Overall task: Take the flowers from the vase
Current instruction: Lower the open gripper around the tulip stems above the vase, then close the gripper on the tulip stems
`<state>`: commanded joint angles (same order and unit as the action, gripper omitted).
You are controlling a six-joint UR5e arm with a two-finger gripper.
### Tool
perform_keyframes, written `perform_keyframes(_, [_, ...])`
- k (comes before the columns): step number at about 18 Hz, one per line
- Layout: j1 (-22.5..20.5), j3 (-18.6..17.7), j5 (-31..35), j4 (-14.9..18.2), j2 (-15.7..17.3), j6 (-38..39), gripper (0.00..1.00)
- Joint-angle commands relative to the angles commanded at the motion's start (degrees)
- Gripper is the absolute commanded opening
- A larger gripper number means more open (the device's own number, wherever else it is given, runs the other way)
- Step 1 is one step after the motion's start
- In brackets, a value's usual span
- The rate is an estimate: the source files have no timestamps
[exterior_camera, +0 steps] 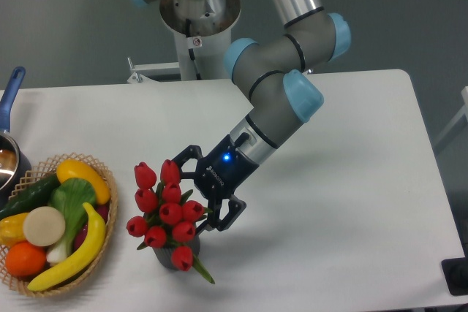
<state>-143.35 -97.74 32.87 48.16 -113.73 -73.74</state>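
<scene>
The flowers (165, 211) lie immediately image-left of the gripper (196, 195) (fingers spread, holding nothing), their stems standing upright in the vase (170, 257).

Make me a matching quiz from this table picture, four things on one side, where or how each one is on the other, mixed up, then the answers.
Things:
1. flowers
2. pincer
3. wicker basket
4. pot

Place or state:
A. at the table's far left edge, blue handle pointing up
B. open, jaws spread beside the red buds
C. standing in the dark vase
D. filled with fruit and vegetables, left of the vase

Pairs: 1-C, 2-B, 3-D, 4-A
</scene>
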Motion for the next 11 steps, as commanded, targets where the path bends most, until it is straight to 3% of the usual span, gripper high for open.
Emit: perform_keyframes(11, [1.41,0.88,-2.9,0.0,-1.58,0.09,1.0])
